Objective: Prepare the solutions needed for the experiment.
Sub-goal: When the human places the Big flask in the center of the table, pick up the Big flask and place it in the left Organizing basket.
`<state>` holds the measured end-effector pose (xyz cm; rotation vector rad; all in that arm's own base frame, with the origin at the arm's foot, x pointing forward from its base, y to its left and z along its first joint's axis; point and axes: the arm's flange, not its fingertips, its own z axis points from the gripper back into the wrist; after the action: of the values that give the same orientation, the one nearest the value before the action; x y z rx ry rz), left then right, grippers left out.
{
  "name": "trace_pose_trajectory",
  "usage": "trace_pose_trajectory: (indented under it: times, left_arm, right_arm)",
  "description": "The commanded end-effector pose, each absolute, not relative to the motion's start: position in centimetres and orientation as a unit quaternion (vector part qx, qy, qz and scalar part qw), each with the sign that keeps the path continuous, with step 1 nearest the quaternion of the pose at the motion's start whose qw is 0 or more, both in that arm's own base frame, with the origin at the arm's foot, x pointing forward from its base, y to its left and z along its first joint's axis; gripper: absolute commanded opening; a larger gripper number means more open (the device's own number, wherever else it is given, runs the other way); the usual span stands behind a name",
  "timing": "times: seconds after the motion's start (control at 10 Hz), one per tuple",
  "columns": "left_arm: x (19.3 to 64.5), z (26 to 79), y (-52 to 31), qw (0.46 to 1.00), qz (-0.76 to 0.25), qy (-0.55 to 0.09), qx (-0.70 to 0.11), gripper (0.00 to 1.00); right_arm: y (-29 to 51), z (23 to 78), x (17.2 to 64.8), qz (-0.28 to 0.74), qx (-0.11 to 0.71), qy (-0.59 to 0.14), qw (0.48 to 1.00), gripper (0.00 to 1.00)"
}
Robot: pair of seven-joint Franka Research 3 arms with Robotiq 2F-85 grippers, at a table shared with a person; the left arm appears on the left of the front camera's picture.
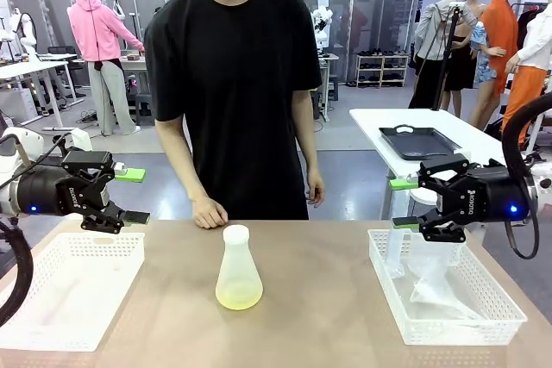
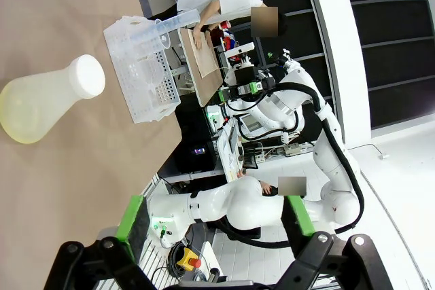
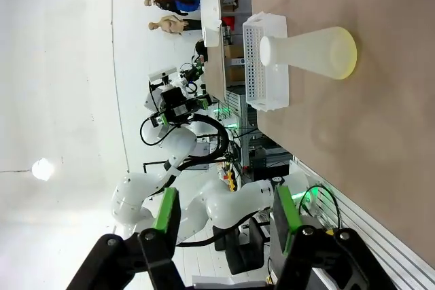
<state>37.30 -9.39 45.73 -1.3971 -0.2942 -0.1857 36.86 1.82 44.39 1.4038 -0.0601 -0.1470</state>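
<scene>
A frosted white conical flask (image 1: 237, 269) with a round white cap stands upright in the middle of the table. A little pale yellow-green solution (image 1: 239, 300) tints its base. My left gripper (image 1: 134, 196) hovers open above the left basket's far edge, with nothing between its green pads. My right gripper (image 1: 403, 203) hangs open over the right basket's far-left corner, also holding nothing. The left wrist view has the flask (image 2: 44, 100) lying sideways in the picture, far beyond the open left gripper (image 2: 213, 215). Past the open right gripper (image 3: 225, 212), the flask (image 3: 309, 52) stands on the table.
A white mesh basket (image 1: 95, 241) sits at the table's left. Another white basket (image 1: 431, 336) on the right holds clear glassware and plastic. The person stands at the far edge with one hand (image 1: 210, 213) resting on the table. A black tray (image 1: 418, 141) lies on a white table behind.
</scene>
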Motion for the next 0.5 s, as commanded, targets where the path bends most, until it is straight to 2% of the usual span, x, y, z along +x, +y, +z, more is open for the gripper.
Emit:
trace_pose_trajectory:
  times: [0.0,0.3,0.4]
  left_arm:
    - [37.3,45.9,-9.5,0.747,-0.087,-0.134,-0.646,1.00]
    - [37.3,45.7,-9.4,0.752,-0.085,-0.135,-0.640,1.00]
    - [38.6,45.1,-10.8,0.725,-0.105,-0.144,-0.665,1.00]
  right_arm:
    - [1.8,44.5,36.9,-0.070,0.650,-0.029,0.756,0.70]
    - [1.8,44.5,36.9,-0.070,0.650,-0.029,0.756,0.70]
    - [1.8,44.5,36.9,-0.070,0.650,-0.029,0.756,0.70]
